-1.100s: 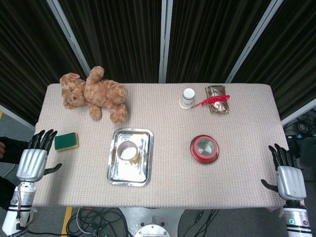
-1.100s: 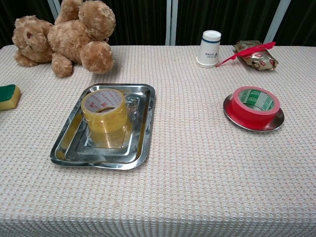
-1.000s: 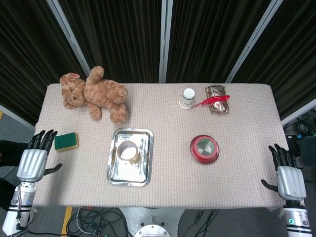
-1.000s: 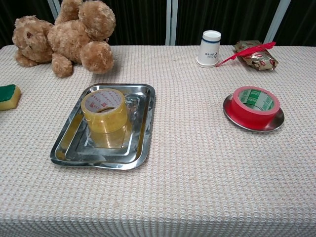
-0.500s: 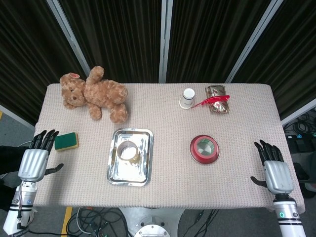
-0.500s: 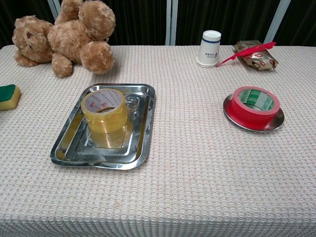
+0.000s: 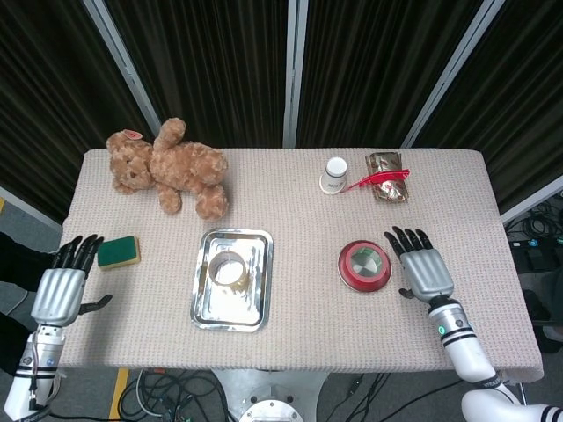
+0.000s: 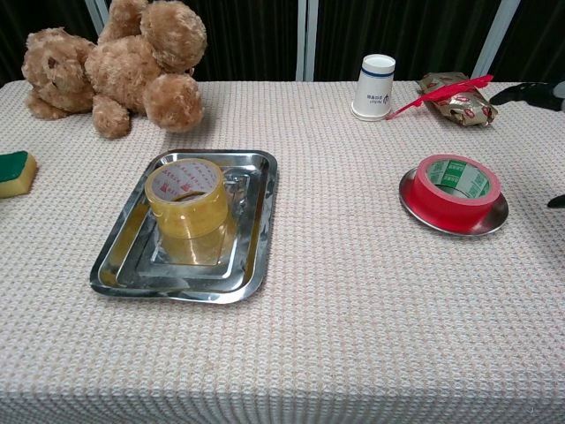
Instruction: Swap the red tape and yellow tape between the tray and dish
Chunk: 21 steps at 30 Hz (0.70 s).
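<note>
Covering the table [image 7: 290, 189], beige woven cloth; dark curtains [image 7: 211, 61] behind; both hands empty, fingers spread.

Open counter [image 7: 308, 272] lies between the tray [image 7: 204, 308] and the dish [image 8: 415, 210], wide enough for me to pass a hand through. My right hand [image 7: 420, 265] hovers just beside the dish with fingers spread. Behind the dish stand the paper cup [image 7: 334, 174] and the wrapped packet [image 7: 388, 164]; the teddy bear [image 7: 169, 167] and sponge [image 7: 118, 251] flank the tray's far and left sides.
</note>
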Each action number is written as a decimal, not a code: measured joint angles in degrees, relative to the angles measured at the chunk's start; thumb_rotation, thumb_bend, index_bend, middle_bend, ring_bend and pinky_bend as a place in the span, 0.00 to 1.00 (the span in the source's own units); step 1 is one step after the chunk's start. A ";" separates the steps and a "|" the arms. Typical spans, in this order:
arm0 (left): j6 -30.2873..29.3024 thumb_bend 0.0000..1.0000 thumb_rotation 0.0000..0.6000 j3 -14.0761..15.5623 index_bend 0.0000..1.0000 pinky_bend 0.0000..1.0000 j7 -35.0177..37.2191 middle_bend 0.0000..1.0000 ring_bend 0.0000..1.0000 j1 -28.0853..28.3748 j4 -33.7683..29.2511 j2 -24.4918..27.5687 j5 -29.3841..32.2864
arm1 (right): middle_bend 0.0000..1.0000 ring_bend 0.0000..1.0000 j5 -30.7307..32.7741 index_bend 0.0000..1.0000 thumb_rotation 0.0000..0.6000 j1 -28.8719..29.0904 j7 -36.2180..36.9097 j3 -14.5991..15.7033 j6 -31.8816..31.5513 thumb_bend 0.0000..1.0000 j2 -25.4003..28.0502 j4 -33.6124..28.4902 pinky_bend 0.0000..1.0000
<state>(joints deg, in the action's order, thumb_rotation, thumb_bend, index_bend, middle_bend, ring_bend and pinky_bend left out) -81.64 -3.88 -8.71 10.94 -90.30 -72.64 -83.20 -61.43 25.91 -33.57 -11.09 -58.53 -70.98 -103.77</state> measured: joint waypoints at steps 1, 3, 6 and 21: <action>0.03 0.08 1.00 0.01 0.04 0.11 0.16 0.05 0.00 -0.03 0.06 0.01 0.07 | 0.00 0.00 2.12 0.00 1.00 1.30 -1.76 -0.10 0.67 0.01 -0.78 0.12 0.00; 0.28 0.08 1.00 0.07 0.04 0.11 0.67 0.05 0.00 -0.07 0.27 0.00 0.26 | 0.00 0.00 5.15 0.00 1.00 3.23 -4.19 -0.18 1.39 0.01 -2.09 0.47 0.00; 0.63 0.08 1.00 0.30 0.04 0.11 1.12 0.05 0.00 -0.11 0.63 -0.01 0.31 | 0.00 0.00 9.30 0.00 1.00 6.33 -7.12 -0.14 2.22 0.01 -4.27 1.24 0.00; 0.74 0.08 1.00 0.50 0.04 0.11 1.84 0.05 0.00 -0.45 1.34 -0.02 0.48 | 0.03 0.00 17.73 0.00 1.00 13.20 -9.75 2.67 3.41 0.04 -10.41 6.98 0.00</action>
<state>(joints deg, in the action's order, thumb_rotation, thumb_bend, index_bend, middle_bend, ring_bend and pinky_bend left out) -80.90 -3.38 -6.86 10.48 -88.96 -72.66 -82.73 -43.70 39.11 -43.32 -8.42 -55.12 -81.39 -96.78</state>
